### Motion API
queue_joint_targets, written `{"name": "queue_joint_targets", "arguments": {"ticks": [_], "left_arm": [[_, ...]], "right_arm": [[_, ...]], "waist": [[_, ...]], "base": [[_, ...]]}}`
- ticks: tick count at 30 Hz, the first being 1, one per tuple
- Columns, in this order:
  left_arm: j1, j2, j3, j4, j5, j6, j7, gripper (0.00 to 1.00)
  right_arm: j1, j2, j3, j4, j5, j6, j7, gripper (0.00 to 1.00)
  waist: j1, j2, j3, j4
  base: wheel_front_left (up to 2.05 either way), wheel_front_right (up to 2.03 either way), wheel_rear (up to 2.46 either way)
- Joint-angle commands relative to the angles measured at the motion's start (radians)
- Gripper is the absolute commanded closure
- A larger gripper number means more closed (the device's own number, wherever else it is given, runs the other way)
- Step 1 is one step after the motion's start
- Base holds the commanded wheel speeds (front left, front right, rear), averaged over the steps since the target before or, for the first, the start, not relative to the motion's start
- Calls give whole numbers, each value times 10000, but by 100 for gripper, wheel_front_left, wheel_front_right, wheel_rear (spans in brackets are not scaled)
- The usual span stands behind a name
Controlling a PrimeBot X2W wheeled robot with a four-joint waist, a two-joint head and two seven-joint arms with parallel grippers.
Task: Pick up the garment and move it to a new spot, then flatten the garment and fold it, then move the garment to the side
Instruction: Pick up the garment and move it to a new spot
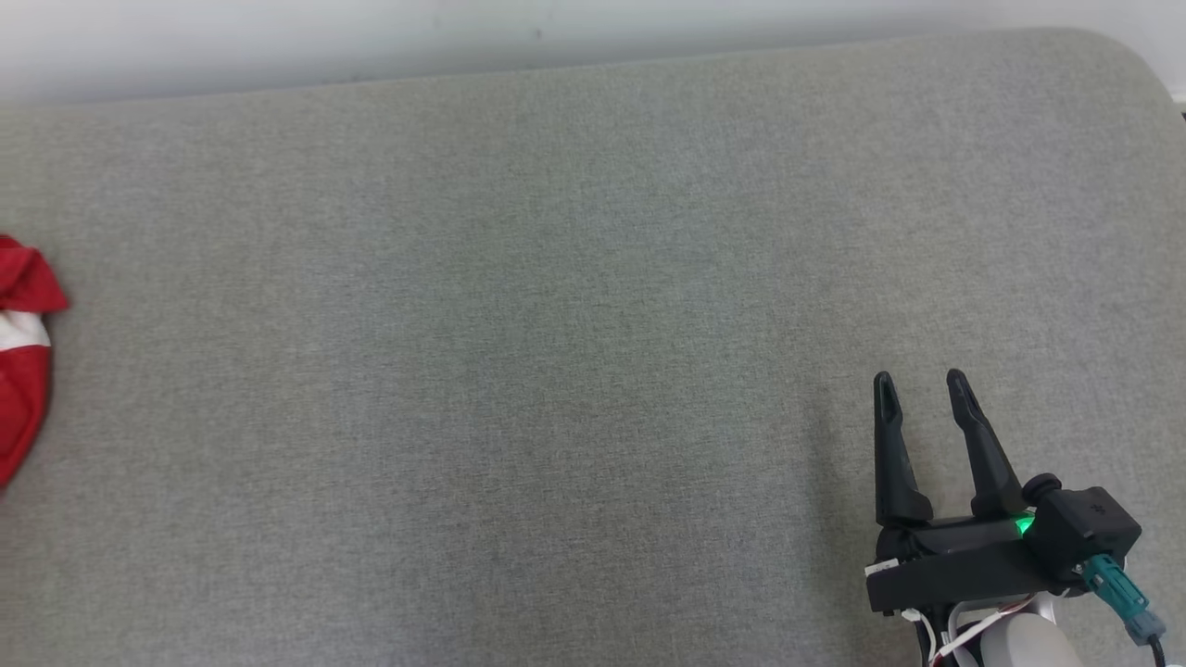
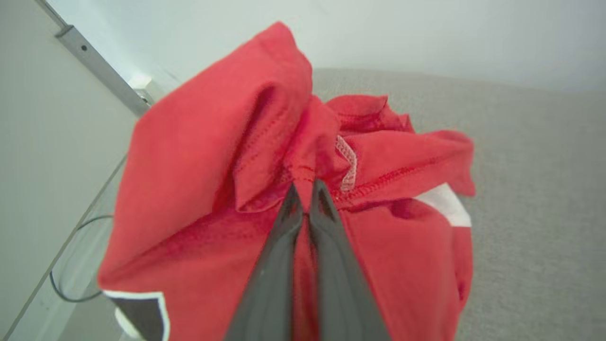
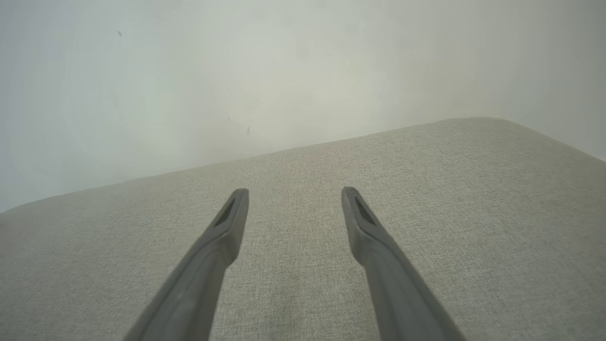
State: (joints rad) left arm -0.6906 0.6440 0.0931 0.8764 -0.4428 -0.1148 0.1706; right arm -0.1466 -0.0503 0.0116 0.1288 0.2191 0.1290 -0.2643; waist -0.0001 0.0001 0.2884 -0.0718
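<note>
Red fabric, crossed by a white stripe, is seen at the far left edge of the head view, where the garment (image 1: 23, 371) is cut off by the frame over the left part of the tabletop (image 1: 556, 278), which is covered in grey woven cloth. In the left wrist view the garment (image 2: 199, 156) is shown bunched and deeply creased, with stitched hems, a white band at its right side and a black patch edged in white at its lower left. The left gripper (image 2: 306, 187) is pressed into this bundle; its jaws are clenched on a fold of the red cloth near a hem, and only a thin strip of fabric is left between the two dark fingers. Whether the garment is lifted clear of the tabletop or lies on it cannot be told. Beyond it, at the left of that view, a dark cable (image 2: 61, 284) is seen on the floor and a metal strip (image 2: 94, 61) against a pale wall. The right gripper (image 1: 921, 380) is held at the lower right of the head view, well apart from the garment, with a green light (image 1: 1024, 526) lit at its base. In the right wrist view the right gripper (image 3: 294, 192) is shown with its jaws released and spread, nothing held between them, above bare grey cloth and pointed toward the white wall (image 3: 189, 71).
</note>
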Motion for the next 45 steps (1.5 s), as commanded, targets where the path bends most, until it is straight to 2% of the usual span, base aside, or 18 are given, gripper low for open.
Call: {"name": "queue_joint_targets", "arguments": {"ticks": [1,7,13,24,32,39,45], "left_arm": [[-325,116,-62,-395,43,-50,-450,100],[-792,348,-414,-2005,330,-89,-1459,100],[-1292,218,-907,-3761,74,-163,-1915,100],[-1939,-185,-1969,-6743,-193,-153,-1127,100],[-2254,-1220,-3225,-7878,-310,-130,-376,100],[-2085,-2273,-4452,-7727,-471,-145,-401,100],[-1059,-2898,-5014,-7353,-637,10,-683,100]], "right_arm": [[111,3,-70,-6,-126,34,-4,0],[319,-1,-118,29,-168,34,-4,0],[423,2,28,110,-36,34,-4,0],[520,0,148,167,293,34,-4,0],[479,3,222,190,621,34,-2,0],[460,2,149,178,705,34,-2,0],[493,5,134,159,684,34,-2,0]], "waist": [[1,-1,-193,190],[1,-1,-576,533],[1,-1,-914,608],[1,-1,-1200,-208],[1,-1,-962,-1337],[1,-1,-674,-2125],[1,-1,-550,-2394]], "base": [[0,0,0],[0,0,0],[0,0,0],[0,0,0],[0,0,0],[0,0,0],[0,0,0]]}}
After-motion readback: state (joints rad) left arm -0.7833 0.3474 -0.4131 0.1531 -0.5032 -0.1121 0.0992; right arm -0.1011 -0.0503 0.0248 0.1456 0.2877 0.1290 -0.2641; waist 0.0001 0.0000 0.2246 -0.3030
